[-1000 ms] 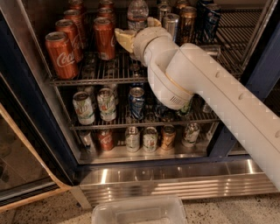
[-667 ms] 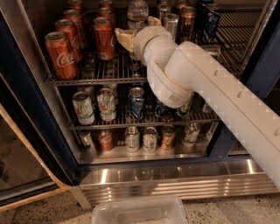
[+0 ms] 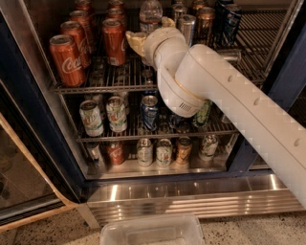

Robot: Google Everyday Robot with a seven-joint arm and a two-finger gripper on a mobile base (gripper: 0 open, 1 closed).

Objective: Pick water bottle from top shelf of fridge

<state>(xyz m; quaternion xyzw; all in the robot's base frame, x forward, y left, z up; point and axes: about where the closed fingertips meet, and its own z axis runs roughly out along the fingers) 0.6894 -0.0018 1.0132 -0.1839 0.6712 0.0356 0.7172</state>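
The water bottle [image 3: 150,10], clear with a pale label band, stands at the back middle of the top shelf [image 3: 110,82] of the fridge [image 3: 40,139]. My gripper [image 3: 150,32] reaches in over the shelf, in front of the bottle's lower part. One tan finger [image 3: 135,42] lies to the bottle's left and the other [image 3: 167,21] to its right. The jaws stand open on either side of the bottle, and contact is hidden. My white arm covers the shelf's middle.
Red cola cans [image 3: 67,60] stand left of the bottle, and silver and dark cans [image 3: 187,27] stand to its right. Two lower racks hold several cans [image 3: 149,111]. The open glass door [image 3: 24,184] is at the left. A clear plastic bin [image 3: 152,231] sits on the floor below the steel base panel [image 3: 191,197].
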